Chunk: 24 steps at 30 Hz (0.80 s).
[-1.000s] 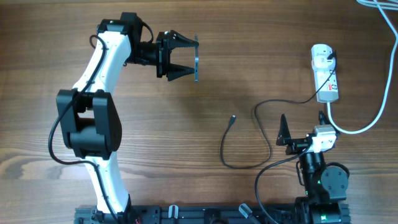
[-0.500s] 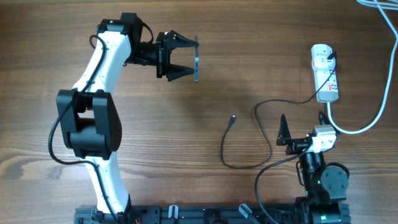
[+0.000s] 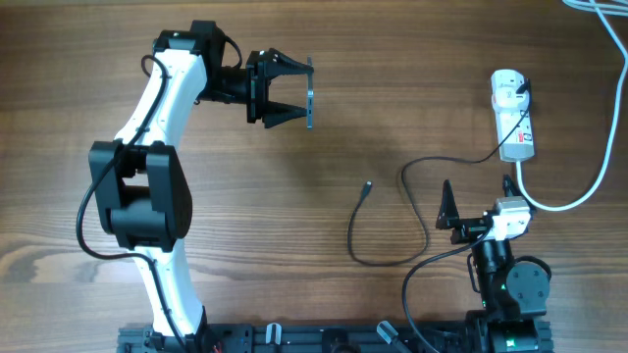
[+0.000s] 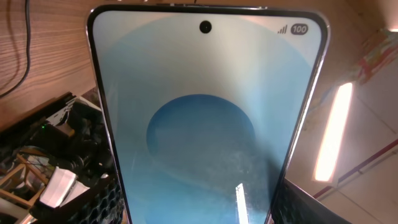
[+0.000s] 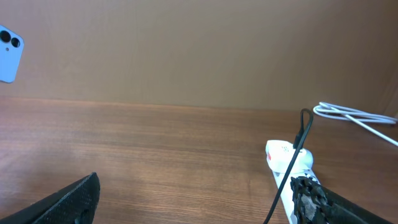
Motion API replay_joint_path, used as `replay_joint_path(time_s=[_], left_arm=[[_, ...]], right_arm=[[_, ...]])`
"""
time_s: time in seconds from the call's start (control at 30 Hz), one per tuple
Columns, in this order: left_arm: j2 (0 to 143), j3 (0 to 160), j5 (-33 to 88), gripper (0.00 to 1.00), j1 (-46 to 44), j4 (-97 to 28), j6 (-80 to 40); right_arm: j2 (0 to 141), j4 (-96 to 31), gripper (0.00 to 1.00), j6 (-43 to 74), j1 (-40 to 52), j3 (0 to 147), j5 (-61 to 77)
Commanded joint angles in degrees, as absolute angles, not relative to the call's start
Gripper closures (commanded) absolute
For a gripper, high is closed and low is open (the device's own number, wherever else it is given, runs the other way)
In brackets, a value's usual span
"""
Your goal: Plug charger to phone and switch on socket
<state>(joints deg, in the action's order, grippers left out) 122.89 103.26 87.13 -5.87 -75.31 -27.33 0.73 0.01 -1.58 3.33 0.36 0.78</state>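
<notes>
My left gripper (image 3: 294, 90) is shut on the phone (image 3: 310, 93) and holds it edge-on above the table's far left-centre. In the left wrist view the blue-teal screen (image 4: 205, 124) fills the frame between the fingers (image 4: 205, 214). The phone's back shows in the right wrist view (image 5: 7, 56). The charger, a thin black cable (image 3: 392, 260), loops on the table, and its tiny plug connector (image 3: 367, 186) lies free mid-table. The white socket (image 3: 513, 118) lies at the far right with a black plug in it; it also shows in the right wrist view (image 5: 286, 162). My right gripper (image 3: 451, 211) is open and empty (image 5: 193, 205), near the front right.
A thicker white cable (image 3: 589, 186) curves from the socket's near end up along the right edge, also seen in the right wrist view (image 5: 354, 115). The arm bases and a black rail (image 3: 324, 338) sit along the front edge.
</notes>
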Motion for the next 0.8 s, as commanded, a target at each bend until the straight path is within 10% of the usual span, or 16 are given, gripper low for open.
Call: replay_joint_path(time_s=[0.0,0.77], left_arm=[[120.79,103.09,90.37,0.28,-5.54,-75.53,-27.46],[120.79,103.09,90.37,0.28,-5.54,-77.28,-27.46]], right_arm=[[0.43,0.32,0.0,-1.48,3.57,0.3,-0.03],[0.43,0.32,0.0,-1.48,3.57,0.3,-0.03]])
